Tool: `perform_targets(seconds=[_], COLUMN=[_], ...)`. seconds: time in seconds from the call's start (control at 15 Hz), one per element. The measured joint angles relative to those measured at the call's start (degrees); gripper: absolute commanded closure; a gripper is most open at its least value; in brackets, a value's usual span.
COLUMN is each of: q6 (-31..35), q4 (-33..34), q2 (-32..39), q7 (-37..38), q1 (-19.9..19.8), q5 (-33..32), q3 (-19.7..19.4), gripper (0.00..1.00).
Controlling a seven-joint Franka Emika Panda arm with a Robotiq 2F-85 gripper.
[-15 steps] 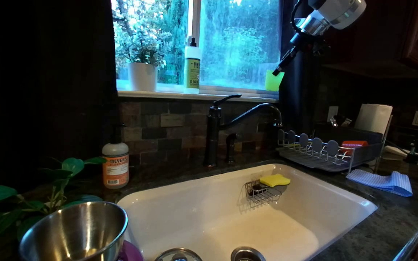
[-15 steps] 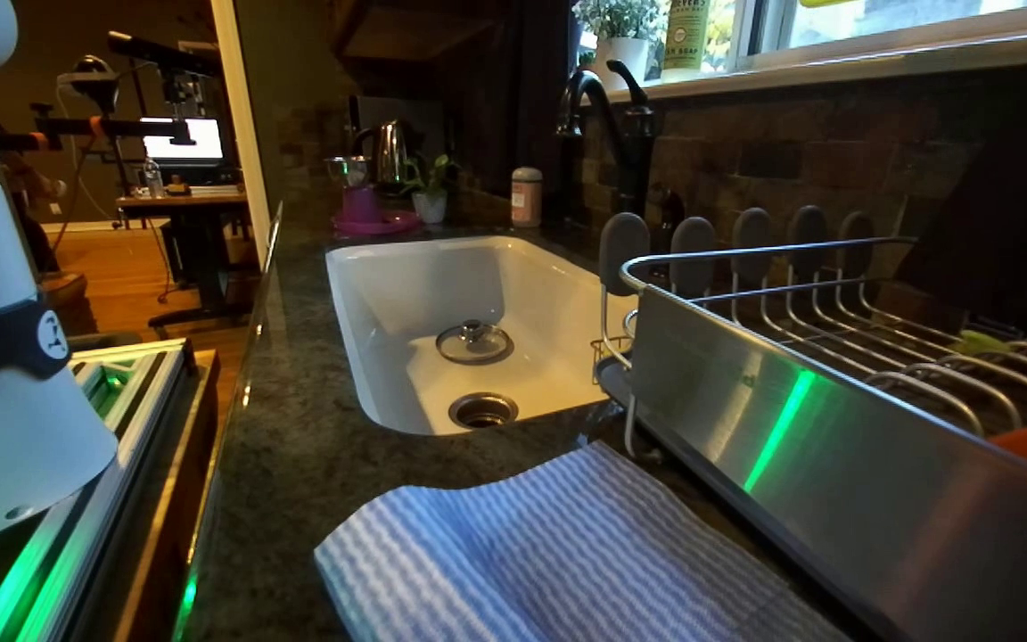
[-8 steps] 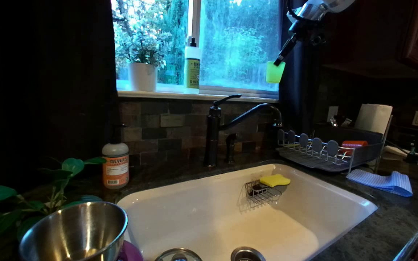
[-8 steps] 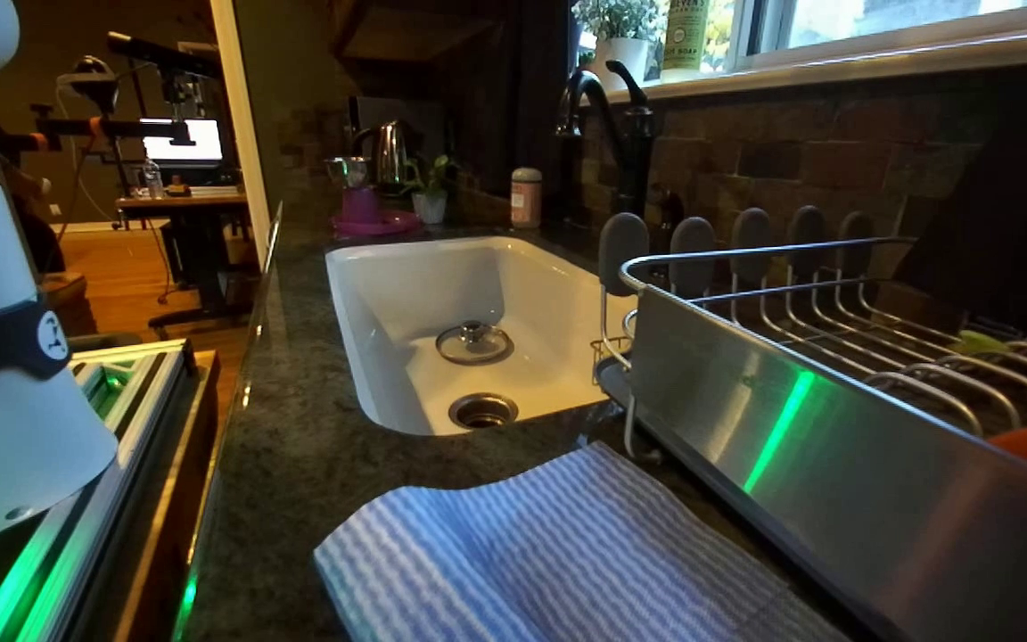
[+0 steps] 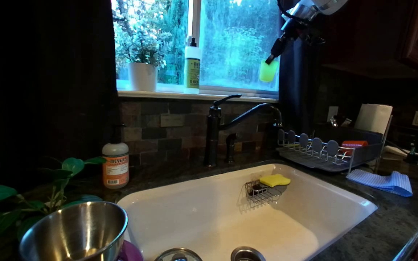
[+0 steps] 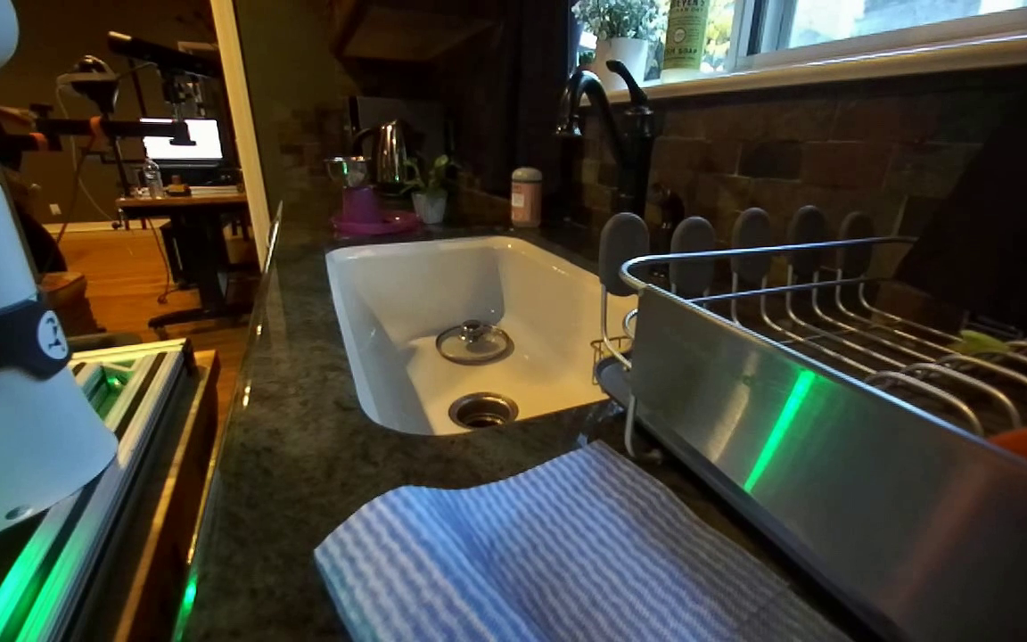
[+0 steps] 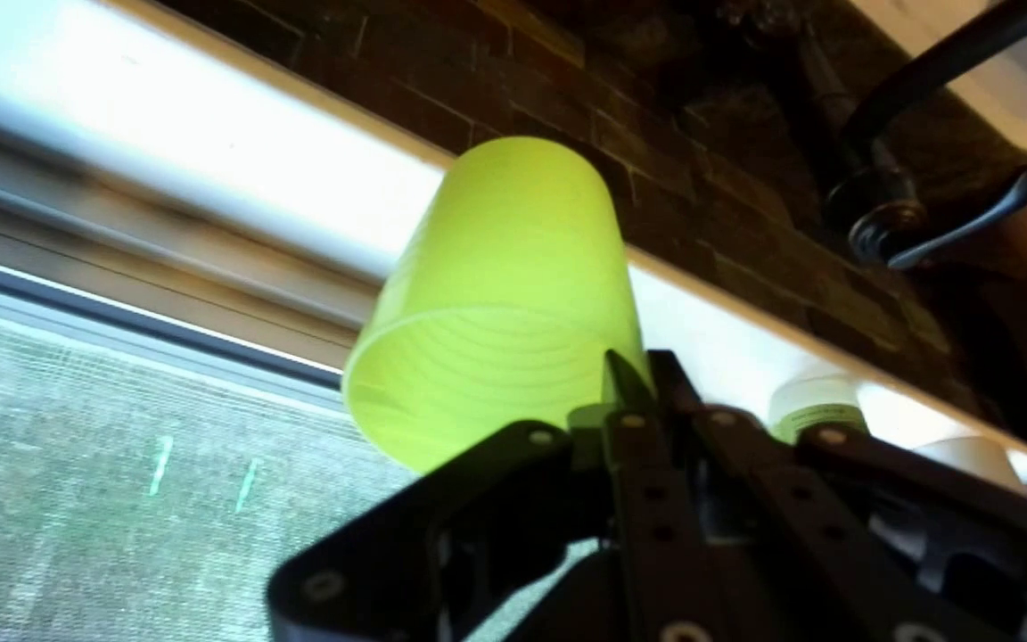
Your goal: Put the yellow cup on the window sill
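The yellow cup (image 5: pixel 268 73) hangs from my gripper (image 5: pixel 269 61) in front of the right part of the window, slightly tilted. In the wrist view, my gripper (image 7: pixel 641 370) is shut on the wall of the yellow cup (image 7: pixel 513 241) at its rim, one finger inside and one outside. The pale window sill (image 5: pixel 172 95) runs below the cup, with a gap between them in that exterior view. The window sill also shows in an exterior view (image 6: pixel 834 76), where cup and gripper are out of view. The wrist view shows the window sill (image 7: pixel 210 125) behind the cup.
A white plant pot (image 5: pixel 142 77) and a green soap bottle (image 5: pixel 192 72) stand on the sill's left part. A dark curtain (image 5: pixel 296 83) borders the window's right side. A black faucet (image 5: pixel 213 134) rises below the sill; a dish rack (image 5: pixel 325 152) stands to its right.
In an exterior view, the gripper and cup first rose, then shifted left, and the cup tilted a little. A yellow sliver at the top of an exterior view has gone out of frame.
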Motion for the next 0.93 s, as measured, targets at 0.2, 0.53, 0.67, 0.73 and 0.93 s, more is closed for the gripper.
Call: perform_targets(seconds=[0.2, 0.53, 0.67, 0.73, 0.93], q6=[0.1, -0.4, 2.1, 3.8, 6.8], q4=[3.8, 9.2, 9.1, 9.1, 9.3], q2=[3.0, 8.2, 8.4, 8.5, 9.6], q7=[8.1, 11.2, 12.3, 12.7, 14.7], q1=[0.7, 0.8, 0.9, 1.1, 1.9], q5=[-2.8, -3.3, -4.6, -5.5, -7.8], q3=[1.3, 2.2, 2.1, 2.0, 2.0], gripper=[0.99, 0.99, 0.99, 0.99, 0.99])
